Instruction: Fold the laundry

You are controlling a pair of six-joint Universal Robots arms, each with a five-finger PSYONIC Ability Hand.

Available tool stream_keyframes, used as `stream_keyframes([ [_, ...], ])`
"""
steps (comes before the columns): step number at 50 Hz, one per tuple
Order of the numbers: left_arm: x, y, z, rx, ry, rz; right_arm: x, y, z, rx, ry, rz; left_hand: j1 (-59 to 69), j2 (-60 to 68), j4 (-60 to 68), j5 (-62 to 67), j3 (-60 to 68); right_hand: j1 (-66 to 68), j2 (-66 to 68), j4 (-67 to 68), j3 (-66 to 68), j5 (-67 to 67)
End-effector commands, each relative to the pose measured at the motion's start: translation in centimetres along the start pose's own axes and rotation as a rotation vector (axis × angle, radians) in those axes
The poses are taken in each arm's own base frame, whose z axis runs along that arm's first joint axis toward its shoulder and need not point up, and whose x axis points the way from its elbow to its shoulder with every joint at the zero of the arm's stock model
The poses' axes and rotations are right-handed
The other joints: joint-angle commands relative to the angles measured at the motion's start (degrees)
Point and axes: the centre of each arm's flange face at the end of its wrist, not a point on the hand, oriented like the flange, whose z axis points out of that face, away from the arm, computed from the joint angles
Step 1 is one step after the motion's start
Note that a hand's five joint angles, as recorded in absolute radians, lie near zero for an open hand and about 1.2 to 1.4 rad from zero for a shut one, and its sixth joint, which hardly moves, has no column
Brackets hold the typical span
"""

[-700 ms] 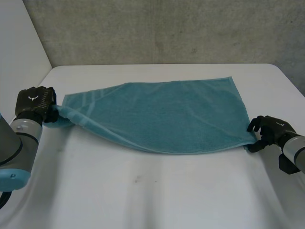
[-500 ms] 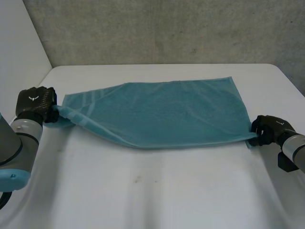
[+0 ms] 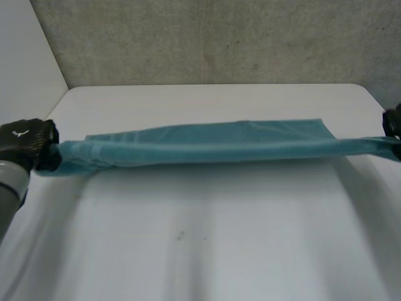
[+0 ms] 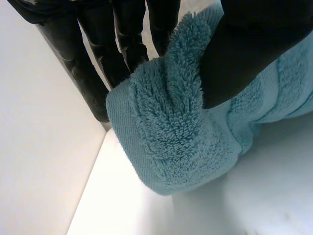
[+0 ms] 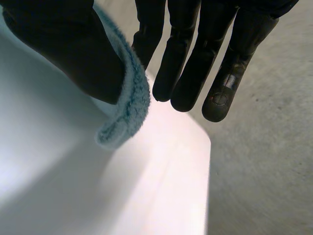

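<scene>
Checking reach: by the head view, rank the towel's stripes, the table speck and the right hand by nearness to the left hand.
1. The towel's stripes, just beside the left hand.
2. The table speck, front middle.
3. The right hand, at the opposite end.

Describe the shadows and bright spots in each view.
Head view: the stretched towel throws a soft grey shadow band on the white table along its near side. Left wrist view: the left hand pinching the towel's corner is near-black; the table beneath is shaded. Right wrist view: bright glare on the table by the corner the right hand pinches.
</scene>
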Motion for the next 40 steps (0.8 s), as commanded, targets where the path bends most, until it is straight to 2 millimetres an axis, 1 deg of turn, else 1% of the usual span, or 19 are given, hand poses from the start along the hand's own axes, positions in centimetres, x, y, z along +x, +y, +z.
stream_keyframes([
  [1,-0.4,0.4,-3.4,-0.090,0.058,0.000,-1.4,1.4,-3.2,-0.187,-0.134,-0.255,16.8,11.2,11.5,14.3,11.7,24.5,12.5,11.6,12.1,13.7],
  [6,0.2,1.4,-3.7,-0.120,0.118,0.005,-2.5,2.3,-3.9,-0.244,-0.216,-0.253,16.8,11.2,11.5,14.3,11.7,24.5,12.5,11.6,12.1,13.7],
  [10,0.7,3.3,-2.6,-0.187,0.141,-0.001,-2.9,3.5,-2.4,-0.249,-0.222,-0.240,16.8,11.2,11.5,14.3,11.7,24.5,12.5,11.6,12.1,13.7],
  [12,1.0,4.0,-1.5,-0.202,0.151,-0.001,-3.1,4.4,-0.8,-0.242,-0.217,-0.237,16.8,11.2,11.5,14.3,11.7,24.5,12.5,11.6,12.1,13.7],
  [13,1.0,4.0,-1.0,-0.199,0.151,0.000,-3.4,4.4,0.3,-0.220,-0.210,-0.244,16.8,11.2,11.5,14.3,11.7,24.5,12.5,11.6,12.1,13.7],
  [14,1.0,4.2,-0.1,-0.195,0.152,0.001,-3.7,4.3,0.9,-0.205,-0.205,-0.245,16.8,11.2,11.5,14.3,11.7,24.5,12.5,11.6,12.1,13.7],
  [17,0.9,4.2,0.9,-0.181,0.148,0.003,-4.4,3.9,2.4,-0.164,-0.189,-0.237,16.8,11.2,11.5,14.3,11.7,24.5,12.5,11.6,12.1,13.7],
  [19,0.9,4.4,2.7,-0.157,0.134,0.009,-4.5,4.2,5.0,-0.140,-0.138,-0.234,16.8,11.2,11.5,14.3,11.7,24.5,12.5,11.6,12.1,13.7],
  [22,1.1,4.1,4.1,-0.114,0.117,0.023,-4.6,4.5,6.3,-0.134,-0.117,-0.239,16.8,11.2,11.5,14.3,11.7,24.5,12.5,11.6,12.1,13.7],
  [23,1.1,4.1,4.1,-0.114,0.117,0.023,-4.5,4.6,8.1,-0.114,-0.081,-0.245,16.8,11.2,11.5,14.3,11.7,24.5,12.5,11.6,12.1,13.7],
  [24,1.5,3.5,5.9,-0.054,0.079,0.039,-4.5,4.6,8.1,-0.114,-0.081,-0.245,16.8,11.2,11.5,14.3,11.7,24.5,12.5,11.6,12.1,13.7],
  [28,1.8,3.2,7.7,-0.011,0.039,0.049,-5.2,3.6,10.8,-0.028,-0.049,-0.270,16.8,11.2,11.5,14.3,11.7,24.5,12.5,11.6,12.1,13.7],
  [29,1.8,3.2,7.7,-0.010,0.039,0.049,-5.6,3.3,11.8,0.001,-0.039,-0.282,16.8,11.2,11.5,14.3,11.7,24.5,12.5,11.6,12.1,13.7],
  [30,2.2,3.1,9.2,0.010,0.019,0.062,-5.8,3.3,12.4,0.014,-0.035,-0.285,16.8,11.2,11.5,14.3,11.7,24.5,12.5,11.6,12.1,13.7],
  [31,2.3,3.2,9.5,0.014,0.021,0.066,-6.0,3.2,13.5,0.035,-0.024,-0.291,16.8,11.2,11.5,14.3,11.7,24.5,12.5,11.6,12.1,13.7],
  [35,3.2,3.5,11.1,0.025,0.038,0.085,-6.8,3.7,16.0,0.064,-0.014,-0.302,16.8,11.2,11.5,14.3,11.7,24.5,12.5,11.6,12.1,13.7],
  [36,3.4,3.5,11.3,0.030,0.043,0.090,-6.8,3.7,16.0,0.064,-0.014,-0.302,16.8,11.2,11.5,14.3,11.7,24.5,12.5,11.6,12.1,13.7],
  [37,3.6,3.7,11.6,0.032,0.047,0.095,-7.5,3.8,17.3,0.079,-0.005,-0.306,16.8,11.2,11.5,14.3,11.7,24.5,12.5,11.6,12.1,13.7],
  [40,4.0,3.9,12.7,0.046,0.052,0.114,-7.9,3.8,18.7,0.094,0.017,-0.313,16.8,11.2,11.5,14.3,11.7,24.5,12.5,11.6,12.1,13.7],
])
